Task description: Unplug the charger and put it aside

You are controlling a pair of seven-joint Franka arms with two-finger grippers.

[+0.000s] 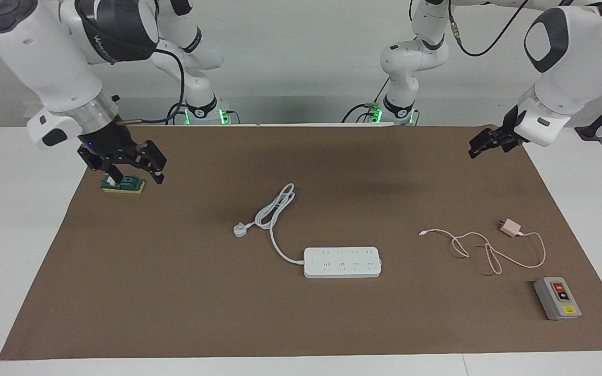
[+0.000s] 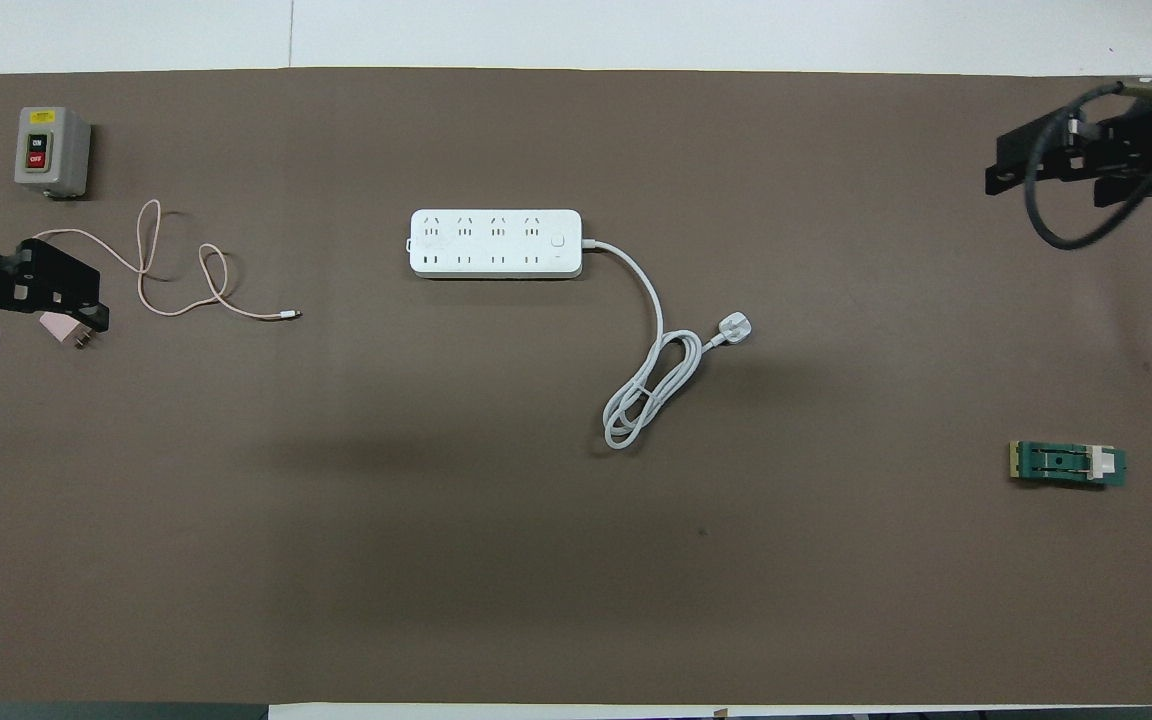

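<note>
Right gripper (image 1: 135, 175): jaws wide, empty, off to the side of green clip block (image 1: 123, 185).
Power strip (image 1: 342, 261): mid-mat, no charger in it.
Left gripper (image 1: 479, 147): wide, empty, raised.
Charger (image 1: 510, 227): lies unplugged below it, apart. Judged: withdraw cleanly, avoid cable (image 1: 481, 248).

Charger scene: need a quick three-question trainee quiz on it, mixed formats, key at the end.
1. True or false: the charger is plugged into the power strip.
2. Which lies nearest the charger? A) green part B) grey switch box C) white plug
3. Fill in: the left gripper hangs in the air with its jaws ____.

Key: 1 false, it lies loose on the brown mat, apart from the strip; 2 B; 3 open.
</note>
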